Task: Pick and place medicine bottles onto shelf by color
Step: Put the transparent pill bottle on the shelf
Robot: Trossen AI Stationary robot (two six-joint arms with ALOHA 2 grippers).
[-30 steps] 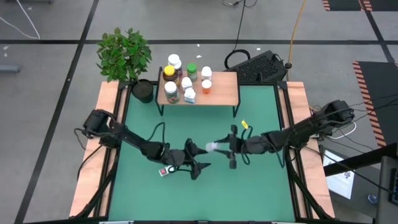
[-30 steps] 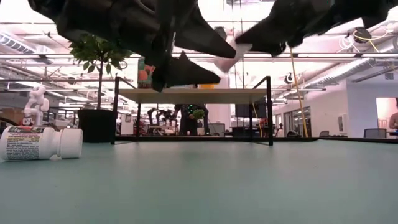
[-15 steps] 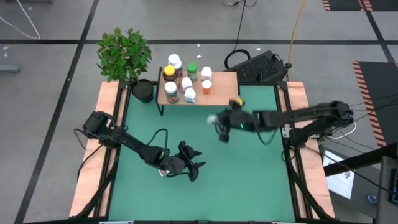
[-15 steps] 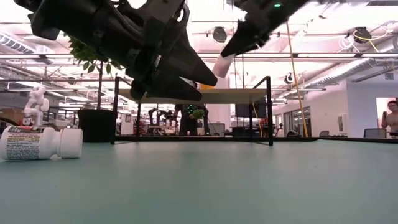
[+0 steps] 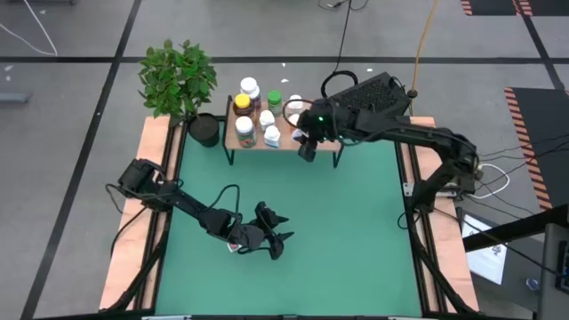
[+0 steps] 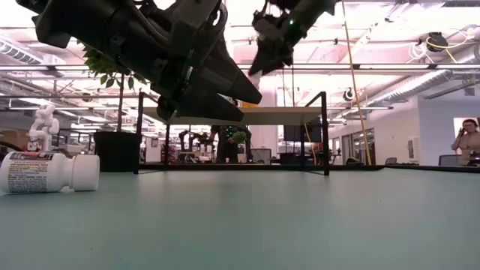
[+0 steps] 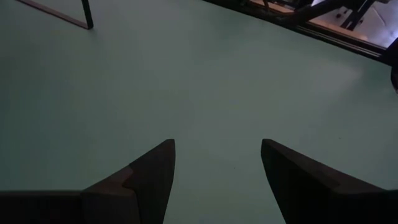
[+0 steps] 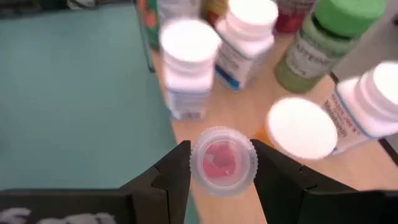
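White-capped pill bottle [image 6: 46, 172] lies on its side on the green mat, near left. Left gripper [image 5: 277, 238] hovers just beside it, fingers parted, holding nothing. Far side: right gripper [image 8: 219, 163] over the light wood shelf [image 5: 322, 133], clamped on a clear small bottle [image 8: 222, 163], other bottles [image 5: 258, 111] standing close by.

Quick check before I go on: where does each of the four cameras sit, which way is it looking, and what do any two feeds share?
High view: overhead, straight down on the table; both arms, the shelf.
Low view: table height, level toward the shelf; left claw above, a lying bottle.
Left wrist view: on the left arm, facing bare mat; open left claw.
Right wrist view: over the shelf; right claw shut on a clear-capped bottle.
Shared: high and right wrist views both show the green-capped bottle.
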